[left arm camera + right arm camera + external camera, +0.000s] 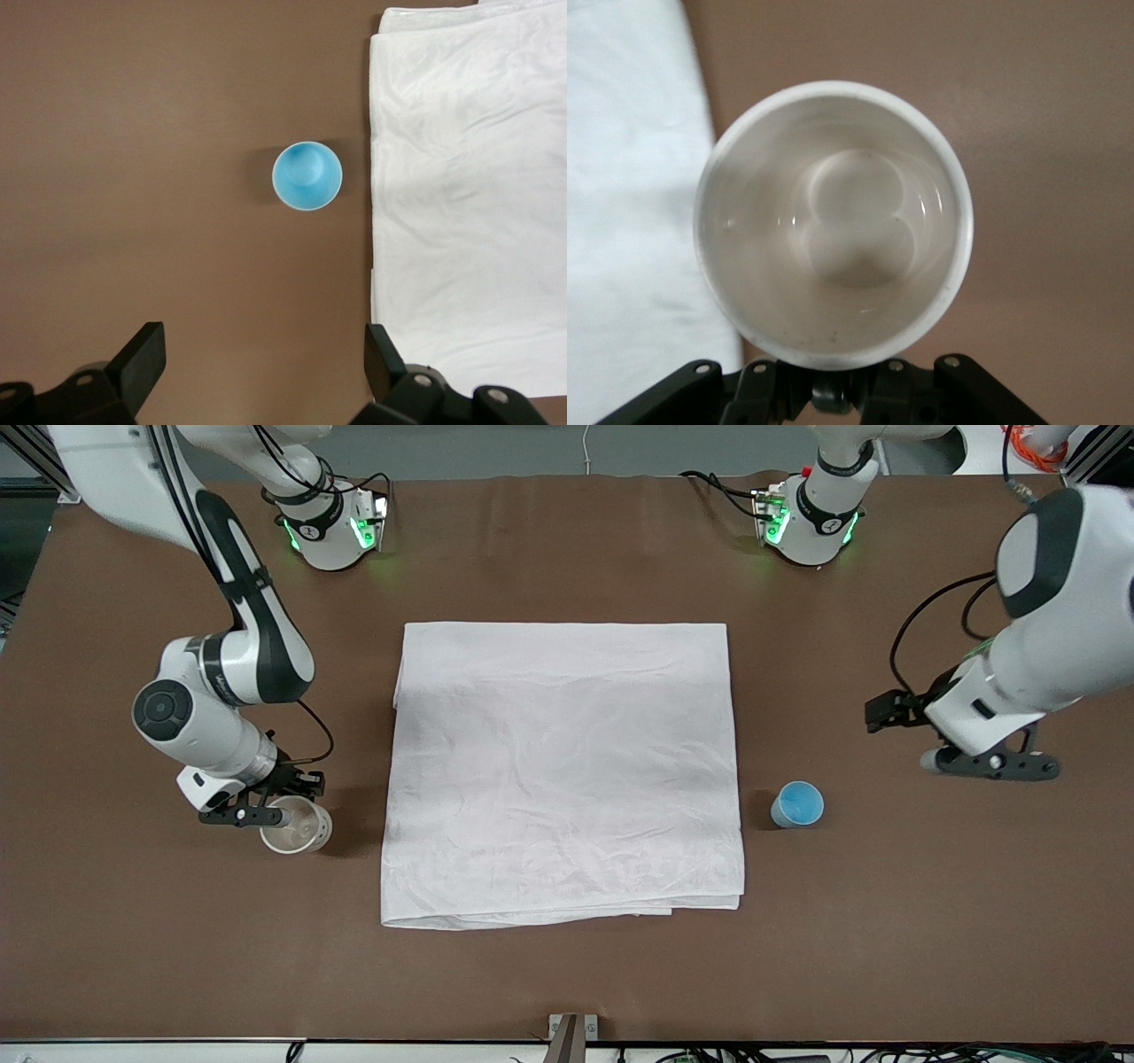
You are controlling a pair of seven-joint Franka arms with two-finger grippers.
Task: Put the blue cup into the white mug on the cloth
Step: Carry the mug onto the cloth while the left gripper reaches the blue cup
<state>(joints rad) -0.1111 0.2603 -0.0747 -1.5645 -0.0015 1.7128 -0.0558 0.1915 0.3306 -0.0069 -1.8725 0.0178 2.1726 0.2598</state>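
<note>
The white mug (297, 825) is held upright above the brown table beside the cloth (567, 771), toward the right arm's end. My right gripper (266, 812) is shut on the mug's rim, and the right wrist view looks down into the empty mug (833, 221). The blue cup (797, 805) stands upright on the table beside the cloth's other edge, toward the left arm's end. My left gripper (992, 763) hangs open and empty above the bare table near the cup. The left wrist view shows the cup (306, 176) ahead of the open fingers (142, 359).
The cloth lies flat in the middle of the table, with nothing on it, and shows in both wrist views (461, 177) (629, 221). The two arm bases (332, 531) (811, 522) stand at the table's farthest edge. A small metal bracket (571, 1036) sits at the nearest edge.
</note>
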